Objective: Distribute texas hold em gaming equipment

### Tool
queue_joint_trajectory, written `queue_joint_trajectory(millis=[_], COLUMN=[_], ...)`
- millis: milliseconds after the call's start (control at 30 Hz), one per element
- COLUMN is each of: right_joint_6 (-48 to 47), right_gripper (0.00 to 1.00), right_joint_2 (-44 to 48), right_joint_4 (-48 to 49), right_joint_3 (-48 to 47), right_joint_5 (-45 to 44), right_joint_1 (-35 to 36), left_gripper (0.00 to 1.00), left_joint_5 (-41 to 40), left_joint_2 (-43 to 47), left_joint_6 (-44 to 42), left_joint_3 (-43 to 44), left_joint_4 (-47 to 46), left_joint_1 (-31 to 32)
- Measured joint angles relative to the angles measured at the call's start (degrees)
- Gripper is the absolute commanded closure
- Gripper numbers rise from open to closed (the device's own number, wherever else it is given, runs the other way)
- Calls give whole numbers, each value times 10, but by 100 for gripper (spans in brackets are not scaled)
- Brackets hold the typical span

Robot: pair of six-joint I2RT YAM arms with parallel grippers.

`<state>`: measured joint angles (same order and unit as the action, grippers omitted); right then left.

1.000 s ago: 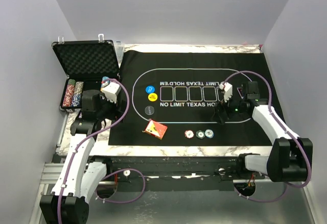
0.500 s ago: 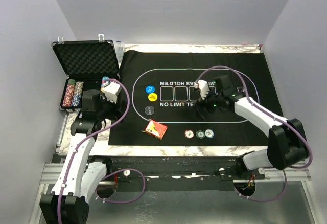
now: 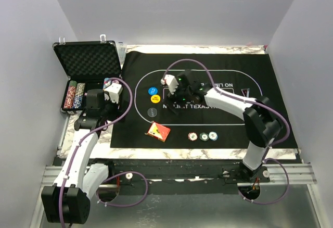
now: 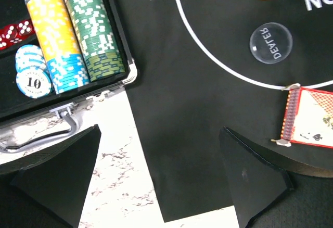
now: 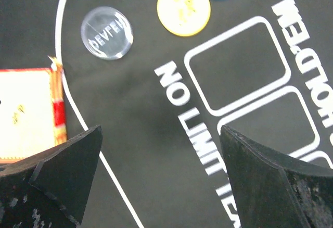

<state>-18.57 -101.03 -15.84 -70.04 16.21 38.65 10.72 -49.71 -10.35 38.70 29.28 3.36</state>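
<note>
**Black felt, both jaws wide: right arm poised beside the button discs**

The black felt mat [image 3: 260,82] covers most of the marbled table [image 3: 208,154]. The foam-lined case [image 3: 88,61] stands open off the mat's left edge, with chip stacks [image 4: 78,35] racked in its lower tray.

The right arm reaches far across the mat. The right gripper [image 5: 160,131] hangs with its jaws spread and nothing between them, above bare felt just beside the discs. The left gripper [image 4: 159,129] is likewise spread and empty, over the mat's corner next to the case.

The red-orange card box [image 3: 157,131] lies tilted on the near-left part of the mat. Beyond it, the blue disc [image 3: 152,90], yellow disc [image 3: 155,99] and dealer disc [image 3: 151,112] sit in a short column, close together, with only the blue and yellow ones touching. Three loose chips [image 3: 203,136] lie in a row near the front edge.

The step in hand looks like a pick of one disc, perhaps the dealer disc. These discs are thin and flat, so the jaws should drop straight down astride the rim, with the tips almost on the felt. They should then close gently across the disc's width. Centring comes first, because the yellow disc is close enough to be nudged. Dragging tips could also ruck the felt.
</note>
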Motion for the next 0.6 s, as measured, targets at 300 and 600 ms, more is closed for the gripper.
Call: queue_joint_trajectory(millis=[300,600], right_joint_6=[34,40], right_gripper=[16,18], right_joint_2=[-110,-151], right_joint_4=[13,14], right_joint_3=[-83,-130], right_joint_5=[-27,-43], right_joint_1=[78,98], left_gripper=[2,2], left_joint_5=[-25,-24], left_joint_2=[-13,-18], left_joint_6=[7,11], left_joint_3=[4,10], left_joint_4=[2,2], left_joint_1=[-36,-74])
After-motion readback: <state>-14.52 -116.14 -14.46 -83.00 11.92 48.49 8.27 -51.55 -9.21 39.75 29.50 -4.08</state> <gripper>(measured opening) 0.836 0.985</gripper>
